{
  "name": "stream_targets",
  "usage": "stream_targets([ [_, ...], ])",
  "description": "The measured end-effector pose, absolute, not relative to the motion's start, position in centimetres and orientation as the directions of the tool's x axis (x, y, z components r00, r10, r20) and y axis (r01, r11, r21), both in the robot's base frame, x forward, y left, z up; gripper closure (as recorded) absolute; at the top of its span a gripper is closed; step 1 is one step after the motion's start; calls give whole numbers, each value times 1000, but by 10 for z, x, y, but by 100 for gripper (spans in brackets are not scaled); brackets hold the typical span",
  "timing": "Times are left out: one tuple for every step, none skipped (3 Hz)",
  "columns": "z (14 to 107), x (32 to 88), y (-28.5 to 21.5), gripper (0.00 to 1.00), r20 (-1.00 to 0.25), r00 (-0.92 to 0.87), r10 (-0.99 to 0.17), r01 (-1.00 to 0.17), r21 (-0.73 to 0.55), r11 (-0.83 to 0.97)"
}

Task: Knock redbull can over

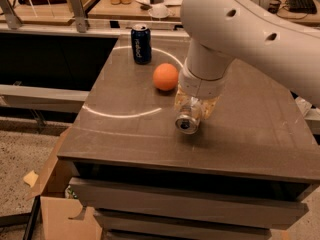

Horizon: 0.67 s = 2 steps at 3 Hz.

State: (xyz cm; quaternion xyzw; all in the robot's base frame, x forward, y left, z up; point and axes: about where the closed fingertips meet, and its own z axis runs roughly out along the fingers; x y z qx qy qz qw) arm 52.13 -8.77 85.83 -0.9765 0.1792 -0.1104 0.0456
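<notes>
— How many things here?
— Two cans, one orange. Nearest is the redbull can (188, 123), over the middle of the table (240, 149), the gripper opening around it from above.
— Its long axis?
— Tilted, pull-tab end toward the camera. I can't tell whether its far end touches the table.
— Behind it?
— The orange (165, 76), then the dark blue can (141, 44), upright.
</notes>
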Motion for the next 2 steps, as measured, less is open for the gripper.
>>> stream_targets([
  [855, 519, -88, 8, 202, 911, -360, -345, -107, -933],
  [855, 518, -88, 0, 203, 908, -365, -351, -104, -931],
])
